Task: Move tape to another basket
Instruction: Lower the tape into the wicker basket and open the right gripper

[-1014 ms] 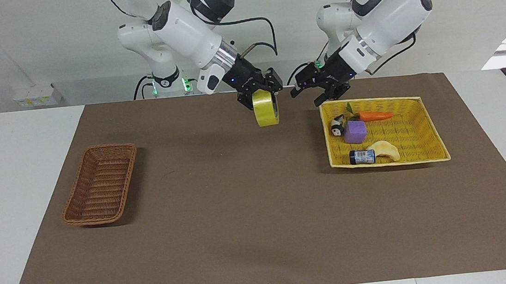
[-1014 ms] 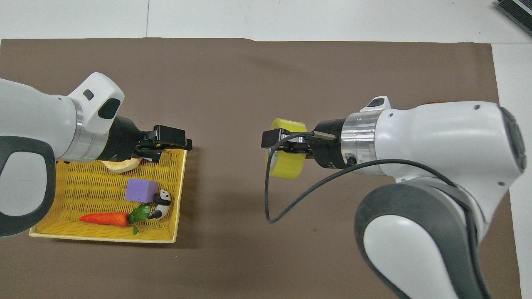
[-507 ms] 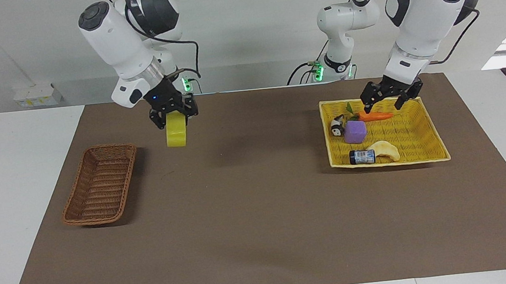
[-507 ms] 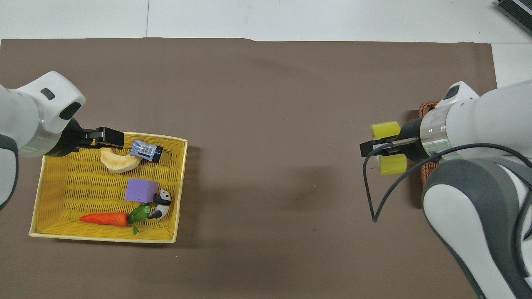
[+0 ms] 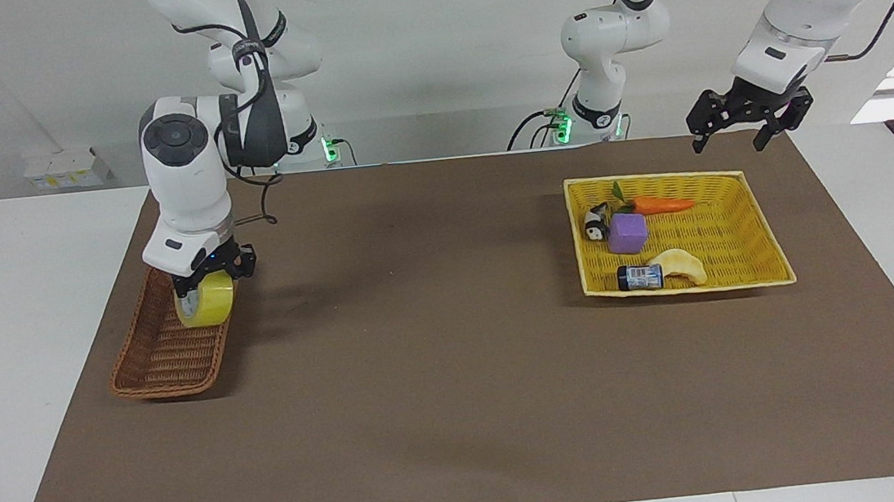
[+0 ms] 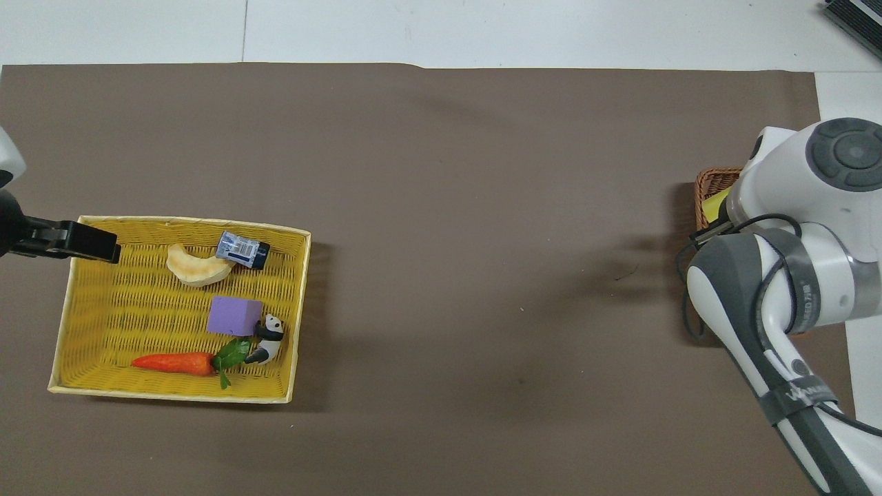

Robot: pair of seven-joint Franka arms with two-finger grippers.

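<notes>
My right gripper (image 5: pixel 207 276) is shut on the tape (image 5: pixel 206 300), a yellowish roll held upright by its top. It holds the roll over the brown wicker basket (image 5: pixel 166 360), at the end nearer to the robots. I cannot tell whether the roll touches the basket floor. In the overhead view the right arm hides the gripper; only a sliver of the tape (image 6: pixel 715 204) and a corner of the basket (image 6: pixel 710 180) show. My left gripper (image 5: pixel 746 120) is open and empty, raised above the mat beside the yellow basket (image 5: pixel 735 174).
The yellow basket (image 6: pixel 296 310) holds a carrot (image 5: pixel 662 204), a purple block (image 5: pixel 626 233), a panda figure (image 5: pixel 594 224), a small dark bottle (image 5: pixel 640 277) and a pale banana-like piece (image 5: pixel 684 265). A brown mat (image 5: pixel 440 350) covers the table between the two baskets.
My right gripper has carried the tape from over the mat's middle to the brown basket and is lowering it. My left gripper has drawn back and risen away from the yellow basket.
</notes>
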